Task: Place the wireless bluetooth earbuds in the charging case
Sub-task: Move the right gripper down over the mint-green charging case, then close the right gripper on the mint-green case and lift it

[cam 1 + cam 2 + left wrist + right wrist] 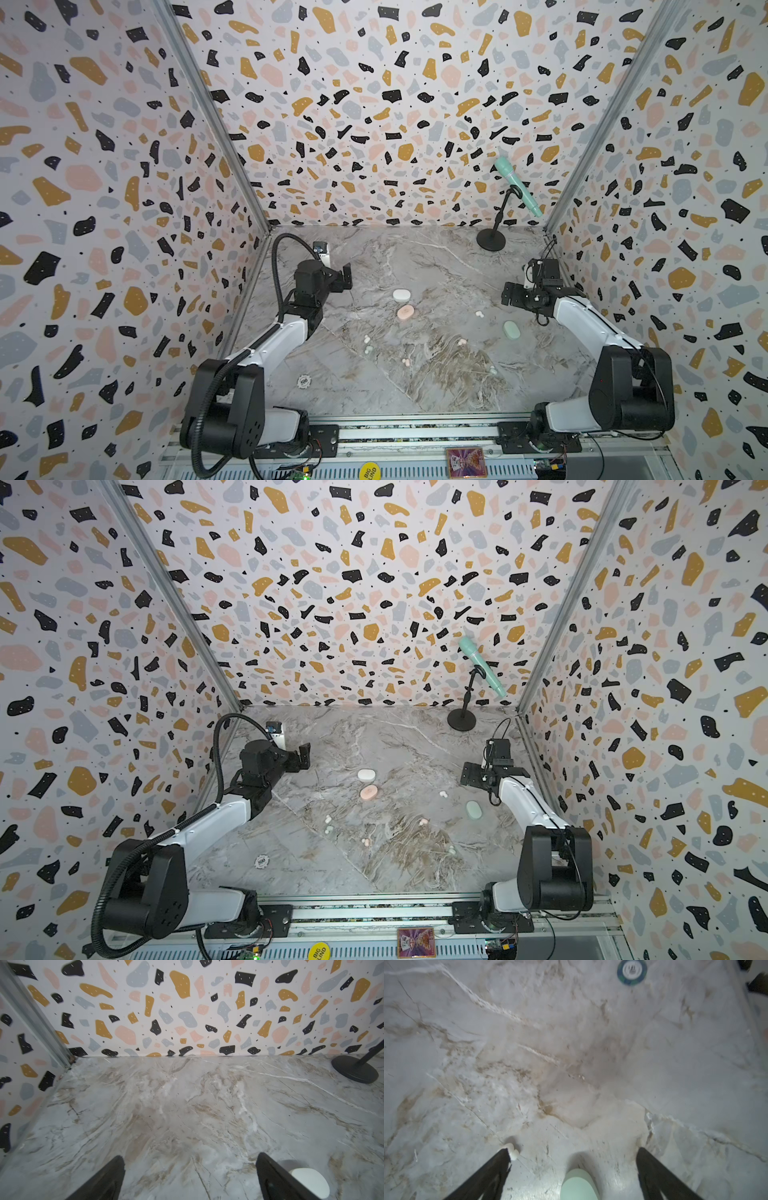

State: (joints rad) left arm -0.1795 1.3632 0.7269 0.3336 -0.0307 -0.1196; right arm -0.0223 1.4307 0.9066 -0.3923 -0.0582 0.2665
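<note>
KM: The left gripper (189, 1156) is spread wide over bare marble on the left and holds nothing. The white case (401, 295) is near it. The right gripper (573, 1149) is equally wide and empty, hovering above the mint case (579, 1184) on the right.

RT: Where do the earbuds (478, 314) lie?

KM: All loose on the table (415, 257), none seated. That white pair sits right of centre, with a pink earbud (461, 341) nearer. A second pink one (406, 362) is near centre, and there are pale ones at near left (367, 340) and near right (493, 369). They are tiny glossy beans, pale against pale marble.

RT: Risks?

KM: All three cases, the pink case (405, 311) included, look shut, so a lid must open first. Judged: smooth beans could squirt from the pads or get missed among the veining. A colour mismatch is possible.
</note>
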